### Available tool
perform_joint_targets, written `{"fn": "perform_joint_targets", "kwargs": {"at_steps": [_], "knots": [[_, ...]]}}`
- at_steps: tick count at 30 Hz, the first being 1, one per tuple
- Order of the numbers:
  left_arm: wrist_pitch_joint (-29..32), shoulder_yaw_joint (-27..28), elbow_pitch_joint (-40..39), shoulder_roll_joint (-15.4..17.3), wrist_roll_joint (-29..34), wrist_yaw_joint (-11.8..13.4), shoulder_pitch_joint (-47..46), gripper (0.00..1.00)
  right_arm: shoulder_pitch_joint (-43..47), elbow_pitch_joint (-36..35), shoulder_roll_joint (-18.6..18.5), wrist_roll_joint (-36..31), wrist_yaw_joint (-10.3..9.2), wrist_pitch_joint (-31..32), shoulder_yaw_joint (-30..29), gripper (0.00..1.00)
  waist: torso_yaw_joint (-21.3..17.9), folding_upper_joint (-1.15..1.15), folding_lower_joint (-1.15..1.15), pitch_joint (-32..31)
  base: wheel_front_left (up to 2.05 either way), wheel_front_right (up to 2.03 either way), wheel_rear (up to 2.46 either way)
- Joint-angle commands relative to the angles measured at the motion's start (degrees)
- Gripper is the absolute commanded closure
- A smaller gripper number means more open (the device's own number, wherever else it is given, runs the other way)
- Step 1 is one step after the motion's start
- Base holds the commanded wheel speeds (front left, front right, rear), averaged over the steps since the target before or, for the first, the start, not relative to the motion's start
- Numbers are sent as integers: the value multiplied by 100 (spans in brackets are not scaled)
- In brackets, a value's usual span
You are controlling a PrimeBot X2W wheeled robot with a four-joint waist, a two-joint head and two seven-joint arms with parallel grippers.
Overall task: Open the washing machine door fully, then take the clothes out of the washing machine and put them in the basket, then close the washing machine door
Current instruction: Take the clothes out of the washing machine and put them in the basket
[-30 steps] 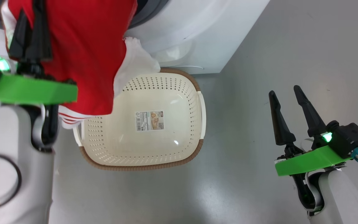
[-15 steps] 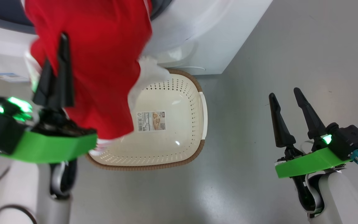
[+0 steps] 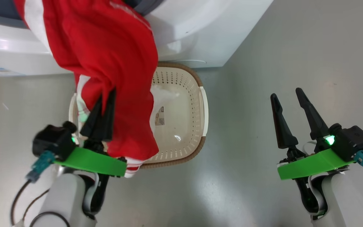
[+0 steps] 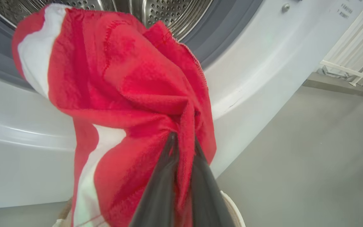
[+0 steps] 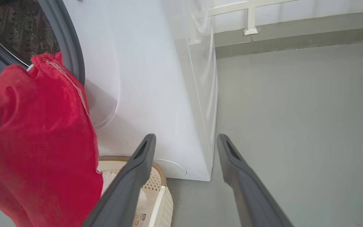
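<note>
A red garment with white stripes, the clothes (image 3: 106, 47), hangs from the washing machine (image 3: 200, 31) opening down over the cream basket (image 3: 184, 94) on the floor in front of it. My left gripper (image 3: 106, 101) is shut on the red cloth, above the basket's left half. In the left wrist view the fingers (image 4: 169, 176) pinch a fold of the clothes (image 4: 131, 94), with the steel drum (image 4: 156, 9) behind. My right gripper (image 3: 285, 93) stands open over bare floor, well right of the basket. The washing machine door is out of view.
Grey floor (image 3: 263, 47) stretches to the right of the machine and basket. In the right wrist view the machine's white side (image 5: 200, 94) runs back to a wall with a white frame (image 5: 247, 19). A black cable (image 3: 20, 195) trails by my left forearm.
My left gripper has come down and toward me with the red garment, drawing it out of the drum until it hangs over the basket. The right arm has stayed put.
</note>
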Motion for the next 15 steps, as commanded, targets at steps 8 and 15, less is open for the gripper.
{"fn": "perform_joint_targets", "kwargs": {"at_steps": [8,15], "knots": [[-29,-156,923,153,-19,-32,-392,100,-76,-185,10,9,35,-36,140,0,-140,0,0,252,0,0,0],[-29,-317,1866,200,113,-32,-804,100,-163,-226,10,20,35,-36,124,0,-152,0,0,433,0,0,0]]}}
